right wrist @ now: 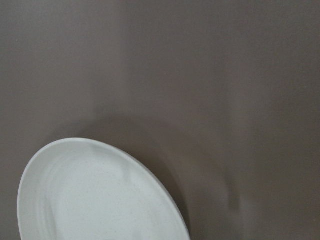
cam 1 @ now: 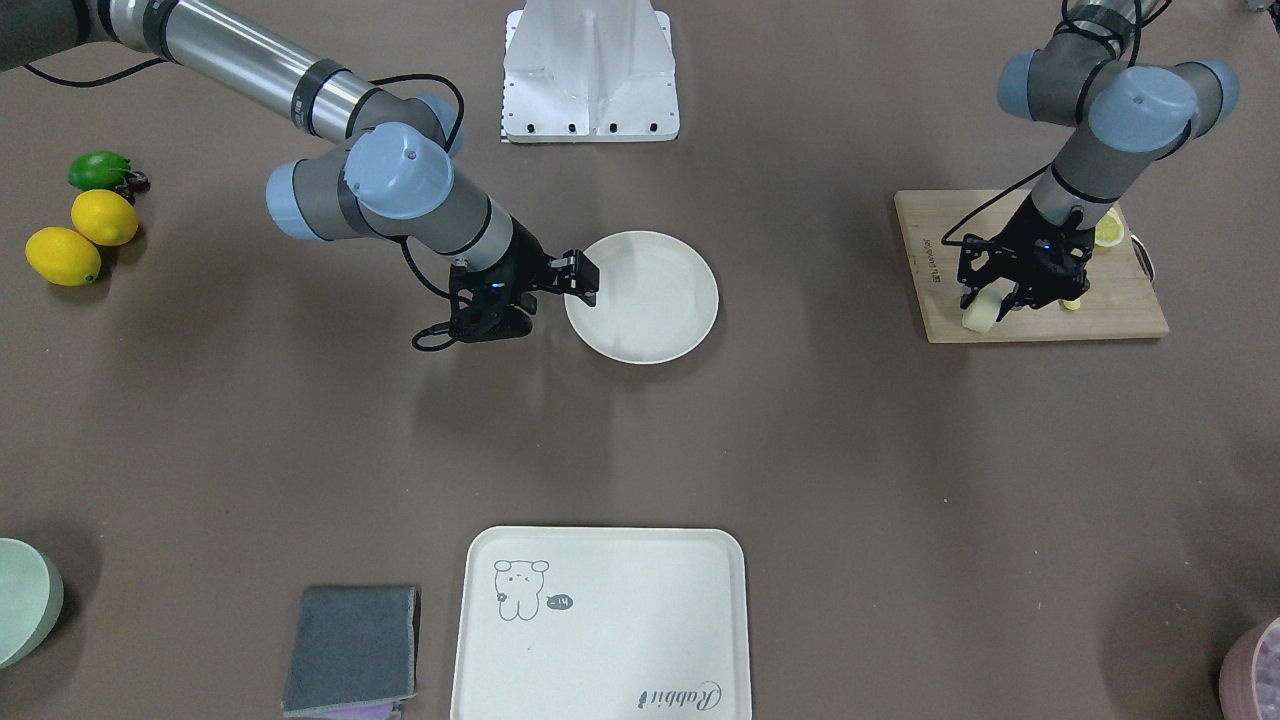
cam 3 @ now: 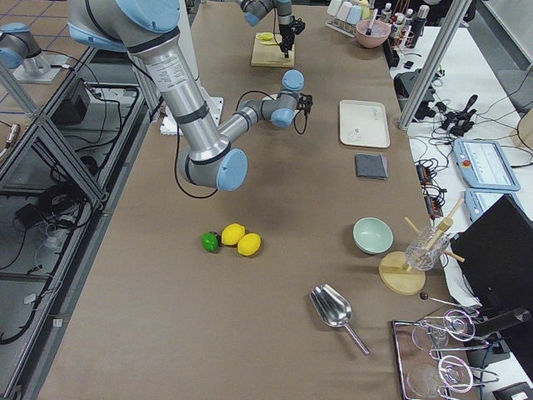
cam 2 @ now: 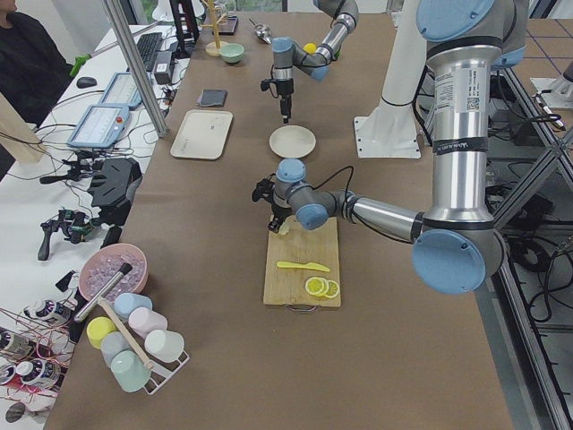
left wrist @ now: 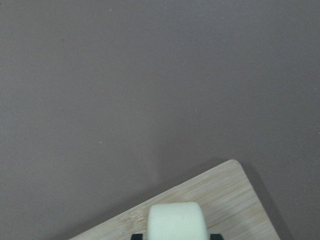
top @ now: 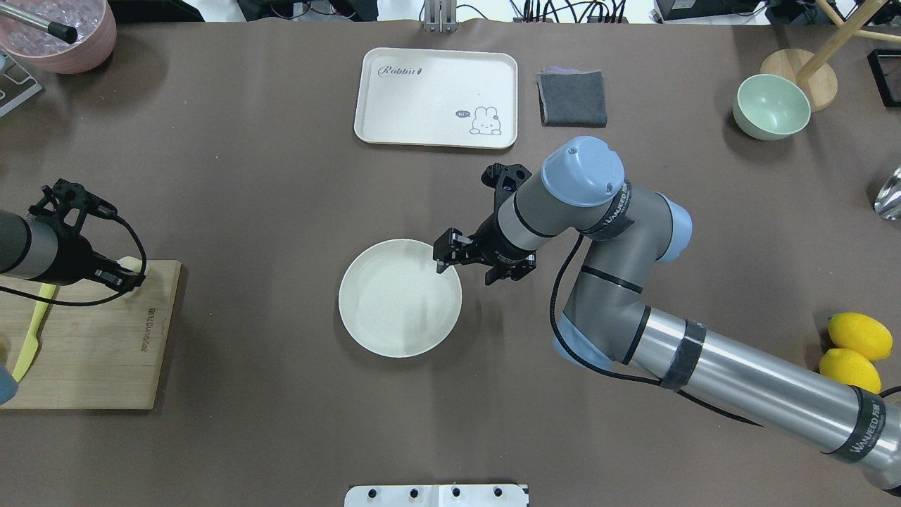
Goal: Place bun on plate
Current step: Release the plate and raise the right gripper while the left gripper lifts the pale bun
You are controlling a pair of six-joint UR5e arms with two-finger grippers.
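The bun (cam 1: pixel 978 316), a small pale cylinder, sits between the fingers of my left gripper (cam 1: pixel 990 308), which is shut on it. It is at the corner of the wooden cutting board (cam 1: pixel 1040 305); I cannot tell whether it touches the wood. The left wrist view shows the bun (left wrist: pixel 176 220) over that board corner. The round cream plate (cam 1: pixel 660 300) lies mid-table with nothing on it. My right gripper (cam 1: pixel 584 280) hovers at the plate's rim, open and holding nothing. The right wrist view shows only the plate (right wrist: pixel 90 200) and the table.
Lemon slices (cam 1: pixel 1108 230) and a yellow knife (top: pixel 32 338) lie on the board. A rabbit tray (cam 1: pixel 600 625) and a grey cloth (cam 1: pixel 352 648) lie at the far edge. Two lemons (cam 1: pixel 80 235), a lime and a green bowl (top: pixel 771 105) are on my right.
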